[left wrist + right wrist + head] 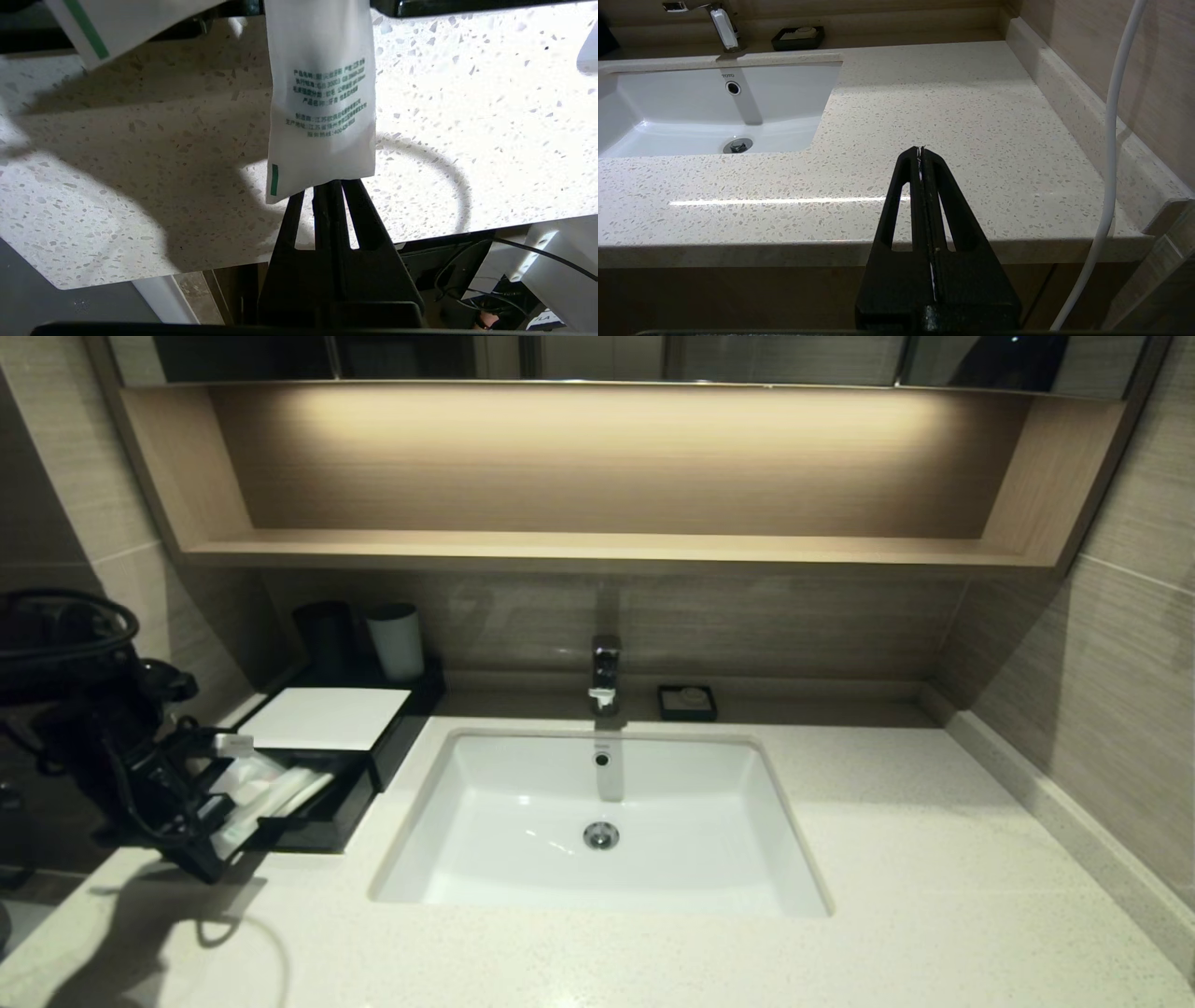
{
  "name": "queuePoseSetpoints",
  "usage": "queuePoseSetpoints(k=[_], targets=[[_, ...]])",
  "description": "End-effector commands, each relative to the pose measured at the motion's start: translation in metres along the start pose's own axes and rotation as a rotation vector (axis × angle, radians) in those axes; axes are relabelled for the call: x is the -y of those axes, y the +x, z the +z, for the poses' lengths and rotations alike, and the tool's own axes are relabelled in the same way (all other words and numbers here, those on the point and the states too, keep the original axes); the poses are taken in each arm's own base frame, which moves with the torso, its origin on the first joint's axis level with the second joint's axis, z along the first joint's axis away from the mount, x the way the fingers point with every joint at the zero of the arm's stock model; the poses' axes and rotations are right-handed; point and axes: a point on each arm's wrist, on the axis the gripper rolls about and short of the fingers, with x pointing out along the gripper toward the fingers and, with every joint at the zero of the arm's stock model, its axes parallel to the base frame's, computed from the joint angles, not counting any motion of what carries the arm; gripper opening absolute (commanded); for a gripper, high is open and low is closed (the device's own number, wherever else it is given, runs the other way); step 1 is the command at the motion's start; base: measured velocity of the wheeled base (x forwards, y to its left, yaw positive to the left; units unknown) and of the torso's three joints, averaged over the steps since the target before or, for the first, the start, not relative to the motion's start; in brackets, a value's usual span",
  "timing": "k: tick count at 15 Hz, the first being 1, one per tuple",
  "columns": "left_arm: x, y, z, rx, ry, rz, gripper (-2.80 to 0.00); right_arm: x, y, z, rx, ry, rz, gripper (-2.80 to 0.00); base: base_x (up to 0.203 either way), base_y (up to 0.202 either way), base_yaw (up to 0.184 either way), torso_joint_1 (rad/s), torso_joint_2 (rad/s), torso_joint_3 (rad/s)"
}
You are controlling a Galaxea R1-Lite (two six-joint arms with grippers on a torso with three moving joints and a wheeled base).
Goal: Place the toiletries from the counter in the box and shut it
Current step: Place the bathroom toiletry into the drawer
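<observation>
A black box point(359, 775) stands on the counter left of the sink, its front part open with white packets point(275, 789) inside and a white panel point(322, 717) on top. My left gripper point(210, 793) is at the box's open front. In the left wrist view it point(329, 184) is shut on the edge of a white sachet with green print point(322, 102), held above the speckled counter point(467, 116). Another white packet with a green stripe point(107, 23) shows at the frame's edge. My right gripper point(920, 150) is shut and empty over the counter's front edge, right of the sink.
A white sink point(597, 821) with a chrome faucet point(605, 672) fills the middle. A black soap dish point(687, 702) sits behind it. A black cup point(324, 630) and a white cup point(396, 639) stand behind the box. A wooden shelf point(597, 551) hangs above. A white cable point(1115, 140) hangs at the right.
</observation>
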Motion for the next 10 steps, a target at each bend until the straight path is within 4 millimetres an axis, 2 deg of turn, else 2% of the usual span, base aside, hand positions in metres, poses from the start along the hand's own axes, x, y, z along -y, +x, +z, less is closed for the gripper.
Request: queuePoseSetpoints(k=[1, 10], targets=[[0.0021, -0.0014, 0.0002, 0.003, 0.007, -0.005, -2.80, 0.0000, 0.0000, 0.0000, 0.001, 0.001, 0.000, -2.80, 0.000, 0.000, 0.000, 0.000, 0.00, 0.000], [0.0004, -0.0064, 0.0068, 0.099, 0.023, 0.008, -2.80, 0.0000, 0.0001, 0.0001, 0.000, 0.001, 0.000, -2.80, 0.000, 0.000, 0.000, 0.000, 0.00, 0.000]])
